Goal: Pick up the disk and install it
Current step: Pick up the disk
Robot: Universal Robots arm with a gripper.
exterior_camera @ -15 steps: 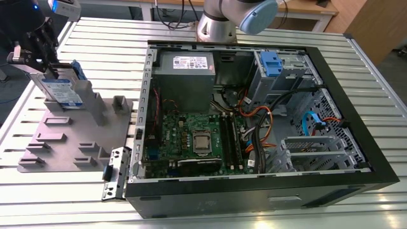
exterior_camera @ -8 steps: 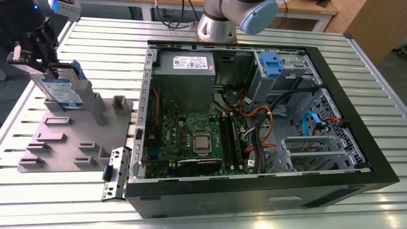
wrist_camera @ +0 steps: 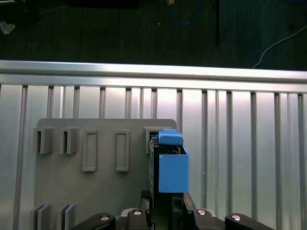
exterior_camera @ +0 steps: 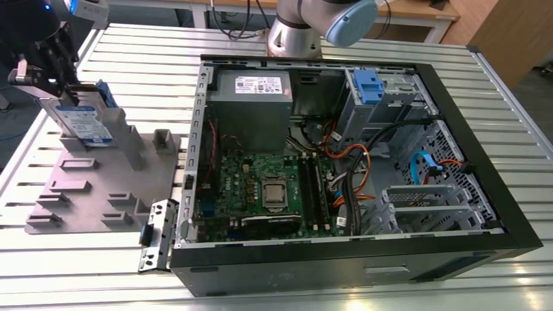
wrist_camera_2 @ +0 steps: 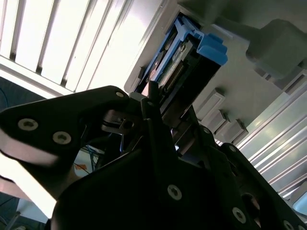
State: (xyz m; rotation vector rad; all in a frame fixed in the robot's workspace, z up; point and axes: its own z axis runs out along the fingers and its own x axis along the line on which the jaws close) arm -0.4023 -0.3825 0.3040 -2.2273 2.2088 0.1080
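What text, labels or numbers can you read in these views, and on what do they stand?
Disk: white label with a blue band; its print cannot be read.
Grey box inside the computer case: white sticker; its print cannot be read.
No legible text elsewhere.

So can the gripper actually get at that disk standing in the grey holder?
Probably yes. The gripper is right at the disk's upper edge, the disk stands upright in the grey holder with its top exposed, and nothing sits between them.
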